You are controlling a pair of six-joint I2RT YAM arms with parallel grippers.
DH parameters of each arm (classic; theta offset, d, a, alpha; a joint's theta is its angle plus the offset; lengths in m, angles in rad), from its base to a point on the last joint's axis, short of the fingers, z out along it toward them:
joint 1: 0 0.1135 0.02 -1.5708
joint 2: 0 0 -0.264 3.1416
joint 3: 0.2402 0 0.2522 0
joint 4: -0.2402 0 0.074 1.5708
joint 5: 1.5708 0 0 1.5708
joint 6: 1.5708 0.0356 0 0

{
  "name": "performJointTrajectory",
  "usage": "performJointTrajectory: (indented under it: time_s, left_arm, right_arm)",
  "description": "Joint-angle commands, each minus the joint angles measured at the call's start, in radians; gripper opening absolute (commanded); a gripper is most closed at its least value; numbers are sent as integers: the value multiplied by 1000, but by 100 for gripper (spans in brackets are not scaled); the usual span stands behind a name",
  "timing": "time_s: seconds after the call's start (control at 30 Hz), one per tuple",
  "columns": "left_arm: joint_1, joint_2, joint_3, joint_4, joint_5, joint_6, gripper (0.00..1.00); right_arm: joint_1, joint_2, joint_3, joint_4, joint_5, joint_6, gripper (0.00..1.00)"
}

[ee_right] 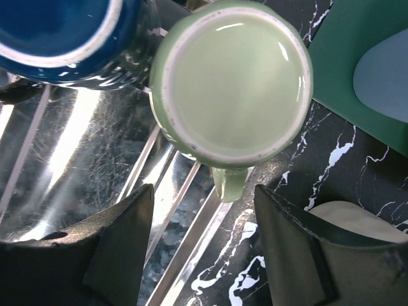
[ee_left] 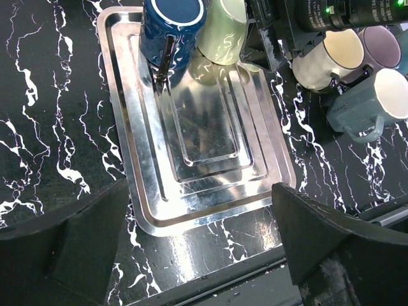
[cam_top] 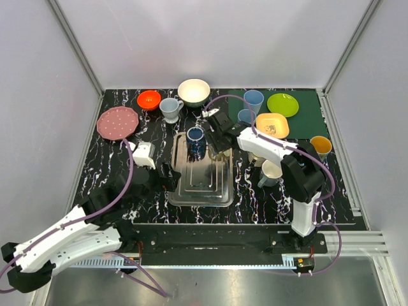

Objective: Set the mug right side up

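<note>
A pale green mug (ee_right: 233, 83) stands upside down at the far right corner of the steel tray (ee_left: 210, 217), its flat base with a pale ring facing up. Its handle (ee_right: 229, 182) points toward the tray's right rim. My right gripper (ee_right: 204, 191) hovers above it, open, with a finger on each side of the handle and nothing gripped. A dark blue mug (ee_left: 172, 29) stands next to the green one on the tray's far end. My left gripper (ee_left: 199, 191) is open over the tray's left edge, holding nothing.
A cream mug (cam_top: 273, 171) and other mugs crowd the table right of the tray. Along the back are a grey mug (cam_top: 171, 108), a white bowl (cam_top: 194, 91), an orange bowl (cam_top: 149, 99), a pink plate (cam_top: 117, 122) and plates and cups on a green mat (cam_top: 319, 121).
</note>
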Motion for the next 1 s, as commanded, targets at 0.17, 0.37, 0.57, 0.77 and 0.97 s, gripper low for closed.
performJointTrajectory:
  time_s: [0.17,0.37,0.57,0.77,0.97]
  left_arm:
    - [5,54,-3,62,-3,56,95]
    - [5,94,-6,99,15,76,95]
    - [5,124,-4,110,38,70,95]
    - [6,129,-7,118,41,66,95]
    - [6,111,-9,111,17,53,94]
  right_arm:
    - [-57,23,42,20,-44,-58,69]
    - [-87,94,86,17,-120,-81,65]
    - [-87,109,105,19,-148,-81,47]
    - [-87,85,92,19,-167,-69,5]
    - [-82,-57,34,15,-147,28,0]
